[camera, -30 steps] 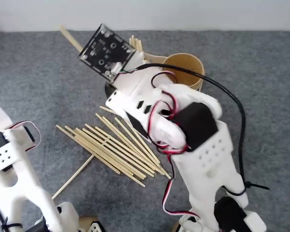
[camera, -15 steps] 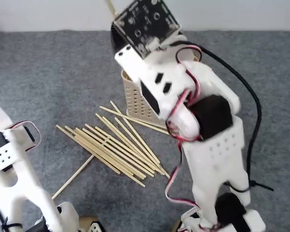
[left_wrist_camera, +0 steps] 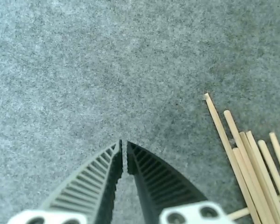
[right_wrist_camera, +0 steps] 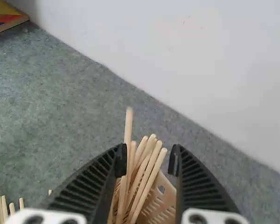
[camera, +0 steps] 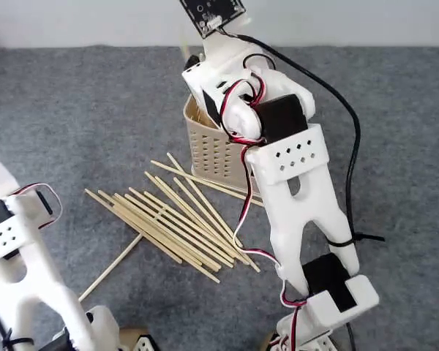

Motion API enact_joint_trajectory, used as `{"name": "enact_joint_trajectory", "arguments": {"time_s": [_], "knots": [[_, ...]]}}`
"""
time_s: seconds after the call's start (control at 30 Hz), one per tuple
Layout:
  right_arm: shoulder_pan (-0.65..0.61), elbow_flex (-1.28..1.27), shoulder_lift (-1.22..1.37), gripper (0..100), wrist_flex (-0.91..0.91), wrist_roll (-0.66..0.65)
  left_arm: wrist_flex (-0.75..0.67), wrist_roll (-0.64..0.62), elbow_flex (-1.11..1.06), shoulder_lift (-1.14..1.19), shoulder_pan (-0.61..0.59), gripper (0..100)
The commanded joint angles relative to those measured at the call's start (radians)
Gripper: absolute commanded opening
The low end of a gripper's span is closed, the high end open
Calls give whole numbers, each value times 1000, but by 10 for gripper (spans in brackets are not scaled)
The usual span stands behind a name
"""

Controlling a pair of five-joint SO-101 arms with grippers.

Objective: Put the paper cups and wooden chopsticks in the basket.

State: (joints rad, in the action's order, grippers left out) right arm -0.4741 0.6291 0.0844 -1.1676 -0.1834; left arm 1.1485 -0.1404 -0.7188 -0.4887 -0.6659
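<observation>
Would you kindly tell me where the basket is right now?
In the high view the basket stands upright at the carpet's far middle, under the right gripper, with the loose chopsticks lying just on its near side.

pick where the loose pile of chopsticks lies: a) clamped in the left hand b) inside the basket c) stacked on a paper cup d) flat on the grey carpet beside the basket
d, the loose chopsticks lie flat on the grey carpet, fanned out beside the basket.

Basket (camera: 207, 152) half hidden behind right arm (camera: 293, 183), loose chopsticks (left_wrist_camera: 245, 161) in plain view
</observation>
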Motion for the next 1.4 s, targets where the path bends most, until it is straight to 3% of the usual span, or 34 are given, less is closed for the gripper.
{"name": "enact_joint_trajectory", "arguments": {"time_s": [0.0,0.33,0.57,0.8,1.13,1.37], "knots": [[12,51,-90,151,-15,26,-21,-12,16,-37,-6,16],[5,51,-196,51,-417,29,-20,-18,44,-32,0,16],[8,49,-199,9,-627,29,37,-107,90,-34,46,16],[13,-141,-415,9,-627,149,153,-133,174,-32,127,16],[27,-592,-854,9,-613,315,135,-137,154,-34,319,15],[239,-1000,-1250,9,-435,344,135,-388,134,-28,387,16]]}}
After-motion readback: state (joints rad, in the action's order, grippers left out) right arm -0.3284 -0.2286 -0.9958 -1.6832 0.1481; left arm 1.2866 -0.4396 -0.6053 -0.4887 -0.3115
